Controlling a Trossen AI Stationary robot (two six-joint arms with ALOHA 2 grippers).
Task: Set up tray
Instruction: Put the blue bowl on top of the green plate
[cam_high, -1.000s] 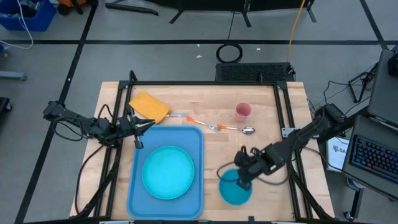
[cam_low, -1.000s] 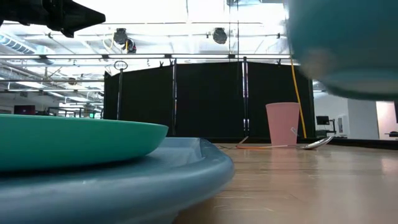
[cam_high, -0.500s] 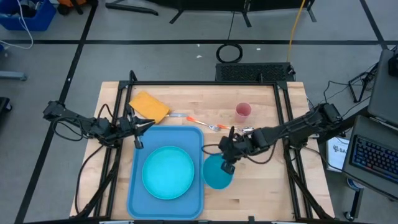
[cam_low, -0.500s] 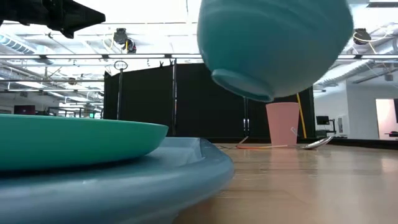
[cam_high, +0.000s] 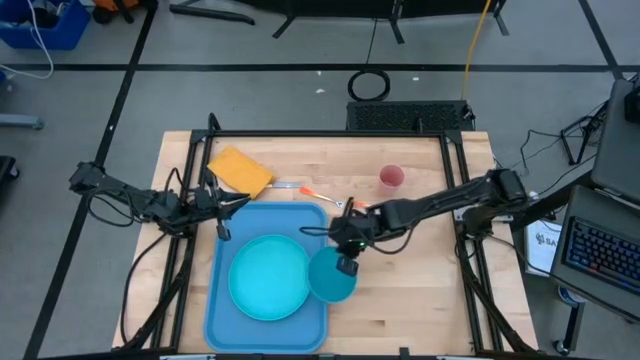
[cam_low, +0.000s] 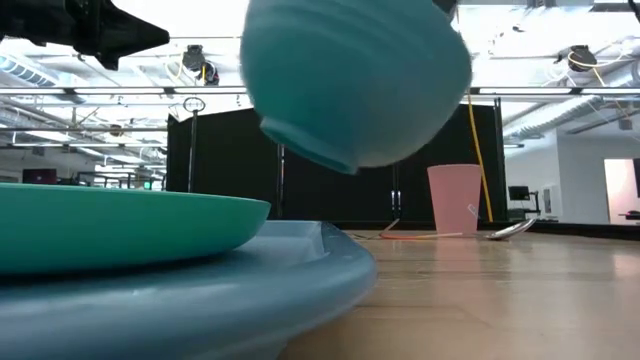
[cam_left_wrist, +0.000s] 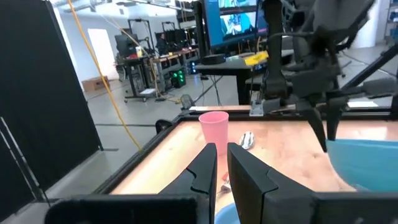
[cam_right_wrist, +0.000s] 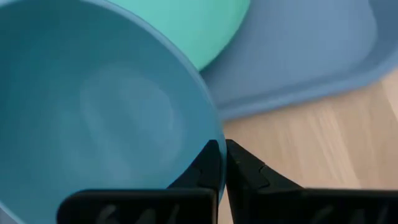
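A: On the worktop's near-left part lies the tray, flat, long side running front to back, with the turquoise plate resting inside it.

B: Change since a second ago?

A: Blue bowl has travelled left. It was over bare wood near the front right; now it hangs above the tray's right rim, overlapping the plate's edge from overhead. Right end effector is pinched shut on the bowl's rim; wrist view shows both fingers clamping the wall. Low view shows the bowl tilted and clear of the tray.

B: Left side?

A: Left end effector hovers at the tray's far-left corner, unmoved, fingers a narrow slit apart, holding nothing.

B: Room to move?

A: Open wood right of the tray and along the front. Behind it: yellow sponge near the far-left corner, pink cup well apart to the right, orange-handled utensil just beyond the far rim.

B: Anything unclear?

A: Right arm covers the cutlery by the cup. Bowl's height above the rim, cannot tell.
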